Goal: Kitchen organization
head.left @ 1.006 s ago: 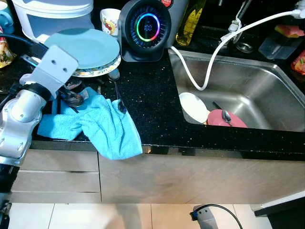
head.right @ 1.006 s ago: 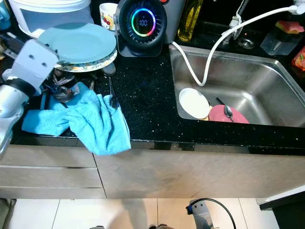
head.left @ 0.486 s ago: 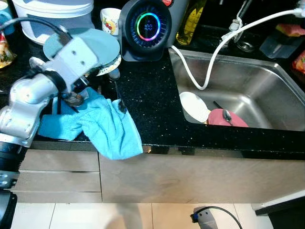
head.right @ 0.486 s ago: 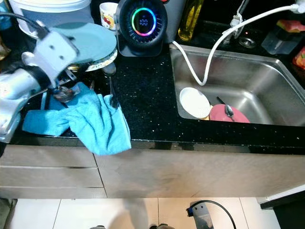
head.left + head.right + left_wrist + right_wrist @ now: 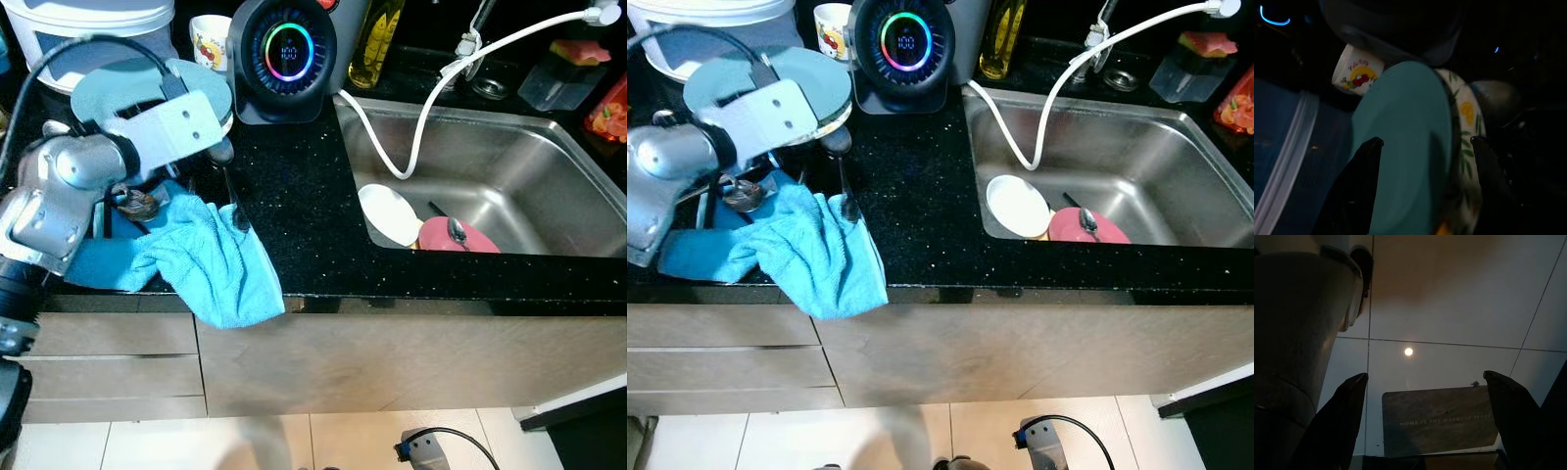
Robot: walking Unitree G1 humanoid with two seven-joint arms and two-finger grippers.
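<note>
I look down on a black speckled counter (image 5: 304, 215) with a steel sink (image 5: 529, 166) set in its right part. From the pictures I judge the tidying is at an early stage: dishes wait in the sink, a cloth hangs over the counter edge, and nothing looks put away yet.

The biggest loose thing is the blue cloth (image 5: 196, 259), crumpled at the front edge with one corner hanging over the drawers. Behind it is the plate stack (image 5: 838, 93), a teal plate lying flat on a flowered one, just beside the round display (image 5: 286, 47) at the back. The plates are round, so they have no long axis; their faces point up.

My left arm (image 5: 69, 186) reaches over the cloth to this stack. In the wrist view the left gripper (image 5: 1422, 147) stands with its two fingers spread apart, the teal plate in view between them. I think the plate is the next thing to take, but it is not held yet.

In the sink lie a white dish (image 5: 389, 213) and a pink bowl (image 5: 456, 238) with a spoon (image 5: 457, 230) on it. A ladle (image 5: 232, 186) lies near the cloth, its long axis running from the back toward the front edge.

The right gripper (image 5: 1425, 396) hangs idle over the floor, fingers wide apart.
</note>
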